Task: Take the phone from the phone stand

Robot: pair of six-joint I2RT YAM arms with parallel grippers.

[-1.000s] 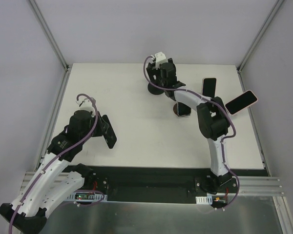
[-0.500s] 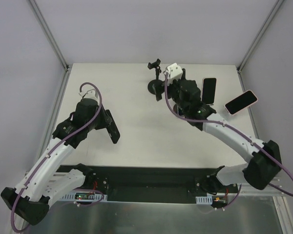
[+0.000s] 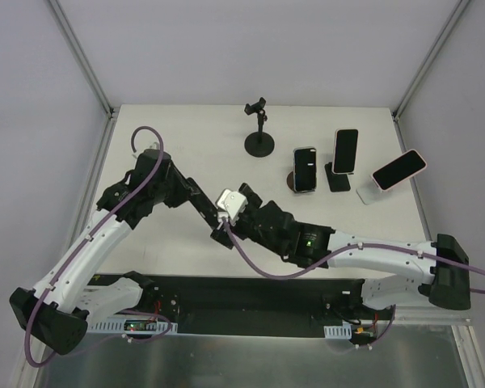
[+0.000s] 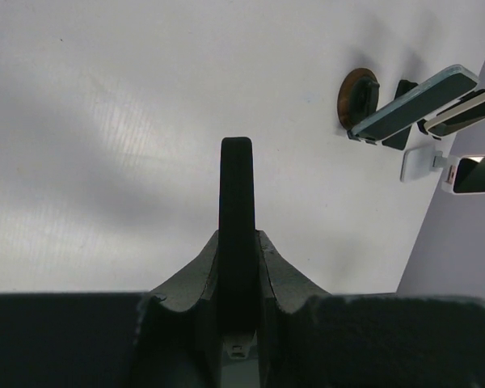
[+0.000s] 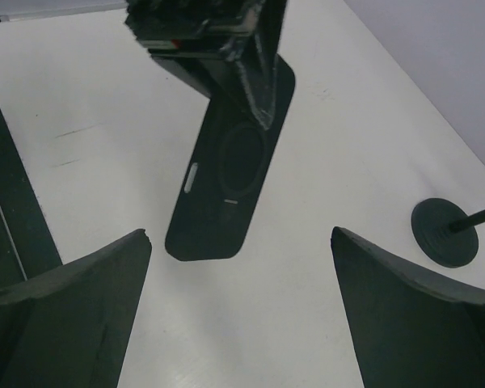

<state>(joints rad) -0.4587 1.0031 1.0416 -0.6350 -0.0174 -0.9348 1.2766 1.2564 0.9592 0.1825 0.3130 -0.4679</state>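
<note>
White table, beneath the right claw. Three handsets, well apart from the claw and off to its right: blue-edged phone on brown-footed stand; black phone on black stand; pink-edged phone on white stand.

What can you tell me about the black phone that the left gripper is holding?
The black phone is a flat, matte dark slab with rounded corners, an oval ring on its face and a small white mark near one edge. The left gripper is shut on its upper end, so it hangs tilted over the white table. The open right gripper faces it without touching.
</note>
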